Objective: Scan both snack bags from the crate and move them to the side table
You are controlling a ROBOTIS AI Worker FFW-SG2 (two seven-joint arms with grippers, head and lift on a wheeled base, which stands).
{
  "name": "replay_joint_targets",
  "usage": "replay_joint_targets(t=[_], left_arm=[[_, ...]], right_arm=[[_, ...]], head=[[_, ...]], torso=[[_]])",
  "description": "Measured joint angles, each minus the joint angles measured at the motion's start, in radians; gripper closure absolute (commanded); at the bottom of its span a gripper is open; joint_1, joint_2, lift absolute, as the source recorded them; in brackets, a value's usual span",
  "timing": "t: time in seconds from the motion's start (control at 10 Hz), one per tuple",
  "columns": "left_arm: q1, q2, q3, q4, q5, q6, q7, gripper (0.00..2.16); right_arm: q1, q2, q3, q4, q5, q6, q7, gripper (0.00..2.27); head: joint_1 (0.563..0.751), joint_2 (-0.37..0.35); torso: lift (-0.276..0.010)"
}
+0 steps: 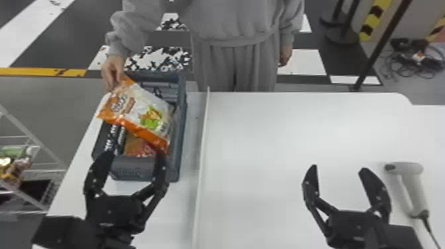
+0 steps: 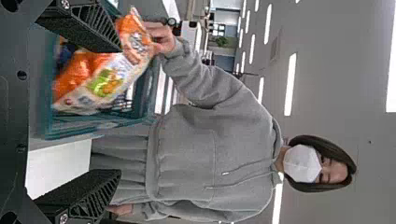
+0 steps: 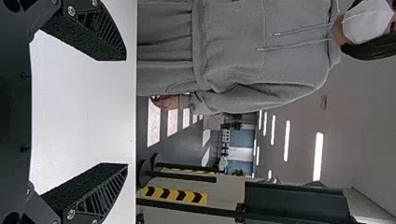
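A person's hand (image 1: 112, 71) holds one orange-and-white snack bag (image 1: 142, 114) by its corner, tilted over the grey crate (image 1: 181, 132). Beneath it, inside the crate, lies another orange snack bag (image 1: 137, 147), partly covered. My left gripper (image 1: 132, 155) stands open at the crate's near end, nothing between its fingers. The left wrist view has this gripper (image 2: 109, 112) open, with the held snack bag (image 2: 105, 84) beyond one finger. Over the white table, my right gripper (image 1: 337, 167) is open and empty; so is the gripper (image 3: 116, 112) in the right wrist view. A scanner (image 1: 410, 185) lies right of it.
A low white divider (image 1: 203, 139) runs along the white table (image 1: 281, 132) between the crate and the right gripper. A wire shelf (image 1: 36, 170) with packages stands at the far left. The scanner's cable (image 1: 430, 231) trails off the near right. The person stands behind the table.
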Motion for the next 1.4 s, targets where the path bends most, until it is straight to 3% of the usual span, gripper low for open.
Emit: replay_joint_targets(t=[0.6,0.9,1.1,1.4], left_arm=[[-0.006,-0.002,0.007,0.008,0.01,0.023,-0.009,0.08],[-0.013,-0.008,0.053,0.002,0.083,0.042,-0.012,0.11],[-0.046,-0.018,0.112,-0.015,0.16,0.171,-0.045,0.16],[-0.135,-0.039,0.171,-0.044,0.276,0.457,-0.058,0.18]], right_arm=[[-0.008,0.005,0.006,0.013,0.0,0.0,0.0,0.12],[-0.008,0.002,0.011,0.021,0.0,0.0,0.003,0.12],[-0.008,0.001,0.014,0.024,0.0,0.0,0.005,0.12],[-0.006,0.001,0.014,0.023,0.0,0.002,0.006,0.12]], head=[[0.695,0.041],[0.695,0.08],[0.695,0.122],[0.695,0.13]], torso=[[-0.075],[-0.075],[-0.075],[-0.075]])
